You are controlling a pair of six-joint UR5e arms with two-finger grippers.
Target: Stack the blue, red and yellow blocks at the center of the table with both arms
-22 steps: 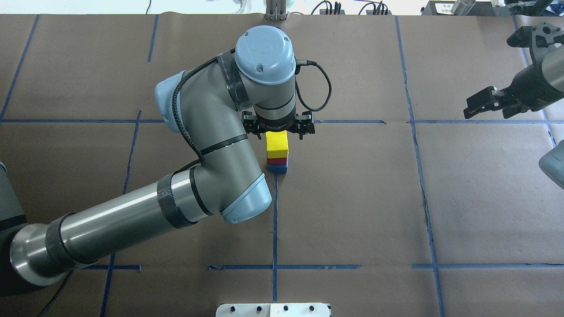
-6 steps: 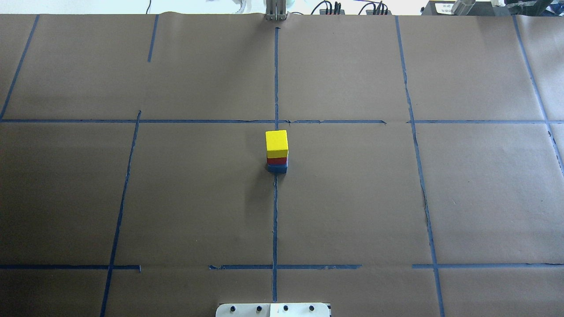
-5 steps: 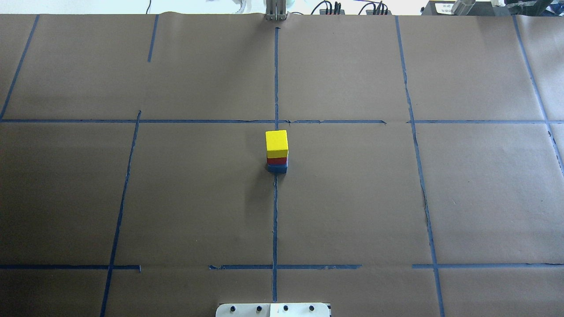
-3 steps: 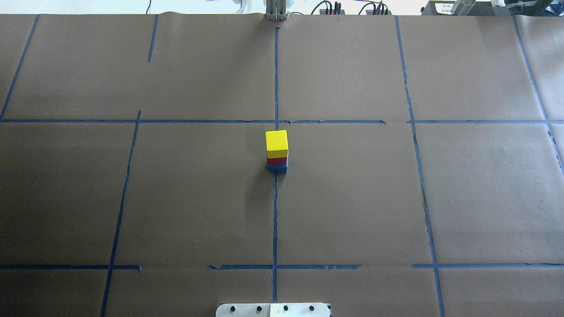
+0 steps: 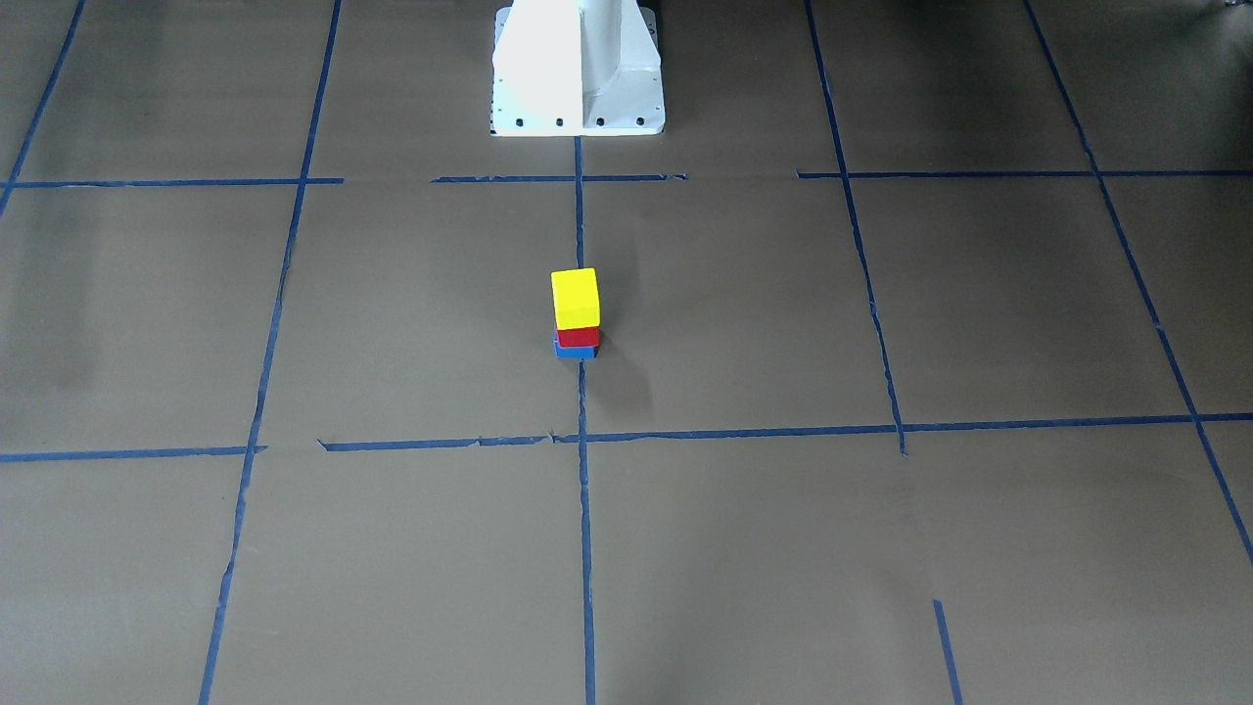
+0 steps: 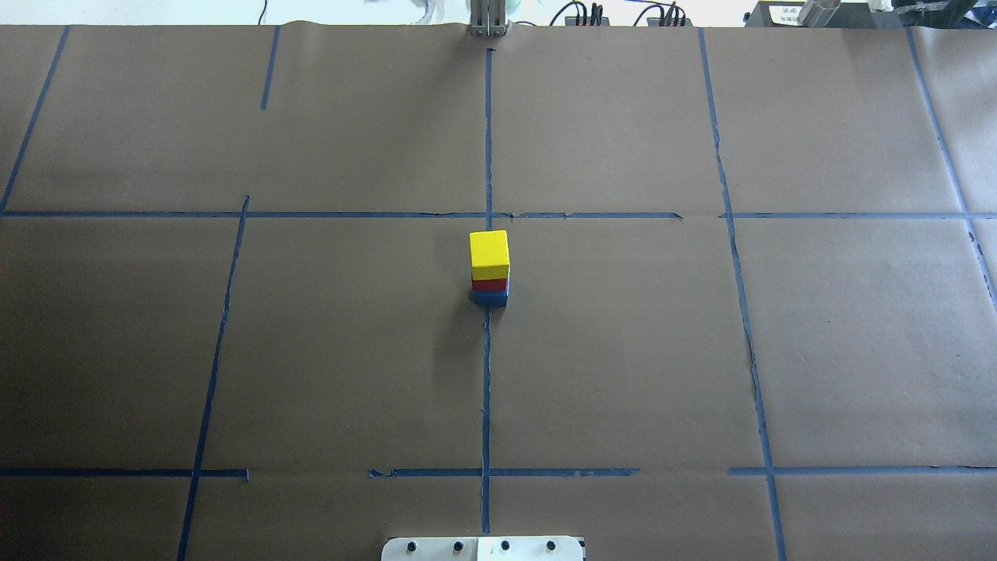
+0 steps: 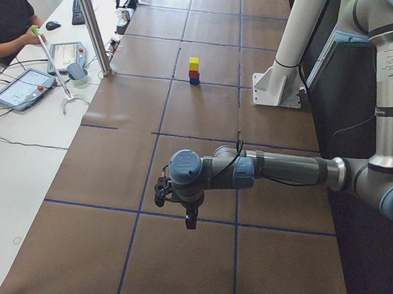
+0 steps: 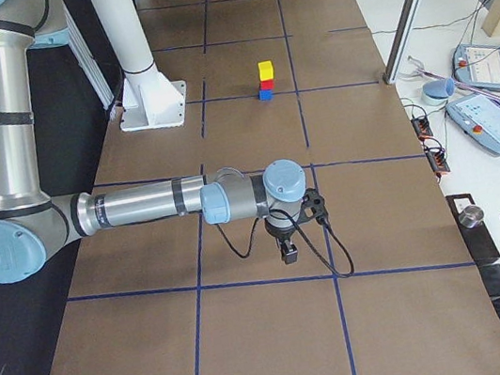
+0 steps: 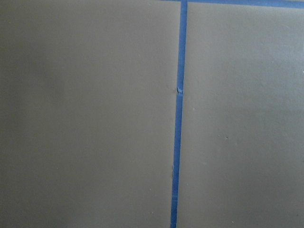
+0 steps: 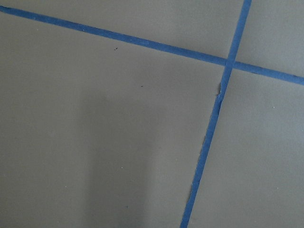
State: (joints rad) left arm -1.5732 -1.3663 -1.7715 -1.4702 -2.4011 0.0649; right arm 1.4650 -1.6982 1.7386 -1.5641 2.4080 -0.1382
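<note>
A stack stands at the table's center, on a blue tape line: the yellow block [image 6: 489,253] on the red block [image 6: 490,284] on the blue block [image 6: 491,297]. It also shows in the front view, with yellow [image 5: 575,298], red [image 5: 578,337] and blue [image 5: 576,351]. No gripper touches it. My left gripper [image 7: 176,210] hangs over bare table far from the stack and shows only in the exterior left view. My right gripper [image 8: 289,253] does the same at the other end and shows only in the exterior right view. I cannot tell whether either is open or shut. Both wrist views show only brown paper and tape.
The white robot base [image 5: 578,69] stands at the table's edge behind the stack. A metal pole [image 7: 90,23] rises at the operators' side. A seated operator [image 7: 10,10] and tablets [image 7: 21,87] are at a side desk.
3.7 s ago my left gripper was at the yellow block atop the stack and my right arm at the right edge. Both have since left the overhead view. The stack has not moved.
</note>
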